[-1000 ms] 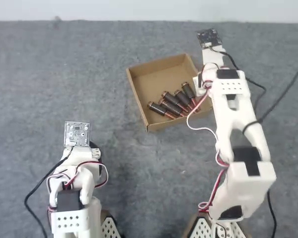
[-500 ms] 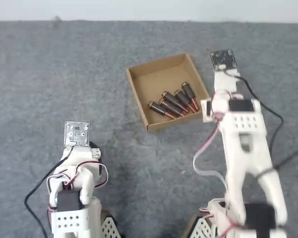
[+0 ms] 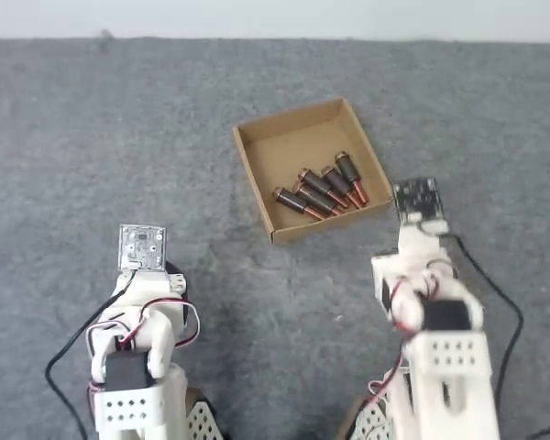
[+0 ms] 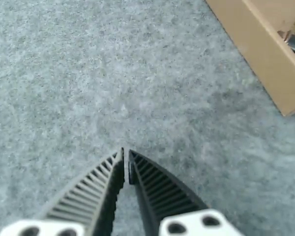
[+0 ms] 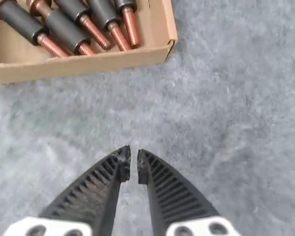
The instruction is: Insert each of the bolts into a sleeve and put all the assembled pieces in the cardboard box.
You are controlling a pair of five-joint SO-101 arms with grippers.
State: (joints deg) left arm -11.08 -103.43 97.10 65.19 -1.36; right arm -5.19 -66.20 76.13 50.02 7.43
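Lying in cardboard box (image 3: 293, 147): five sleeved bolts (image 3: 313, 195)

The open cardboard box (image 3: 289, 147) sits skewed on the grey worktop (image 3: 119, 119). Five assembled pieces (image 3: 319, 191) lie flat inside it, side by side in a slanted row along its near right wall. On each, a dark sleeve (image 5: 64, 30) covers a copper bolt (image 5: 95, 33), with the threaded end sticking out towards that wall.
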